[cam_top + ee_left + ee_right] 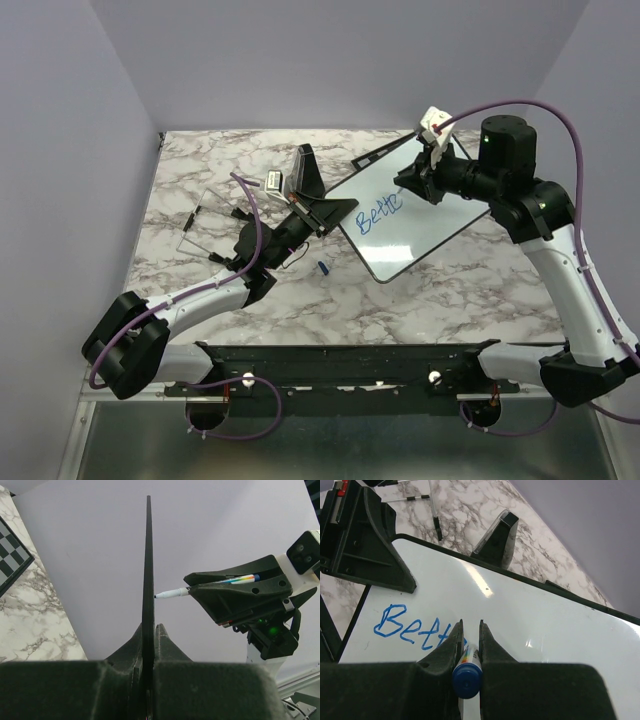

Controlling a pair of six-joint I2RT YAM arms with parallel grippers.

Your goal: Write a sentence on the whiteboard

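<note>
The whiteboard (430, 215) lies tilted at the centre right of the marble table, with blue letters "Bette" (380, 212) near its left end. My left gripper (335, 212) is shut on the board's left edge, which shows edge-on as a thin black line (148, 555) between the jaws of that gripper (152, 626). My right gripper (408, 185) is over the board, shut on a blue-capped marker (466, 680) whose tip points at the board just after the letters (410, 630). The marker (220, 582) also shows in the left wrist view. The right gripper (469, 622) hides the last stroke.
A small blue cap (323, 267) lies on the table in front of the board. A dark upright object (303, 170) stands behind the left gripper. A checkered chessboard (7, 555) is behind the whiteboard. A clear frame with thin rods (210, 225) lies left. Purple walls enclose the table.
</note>
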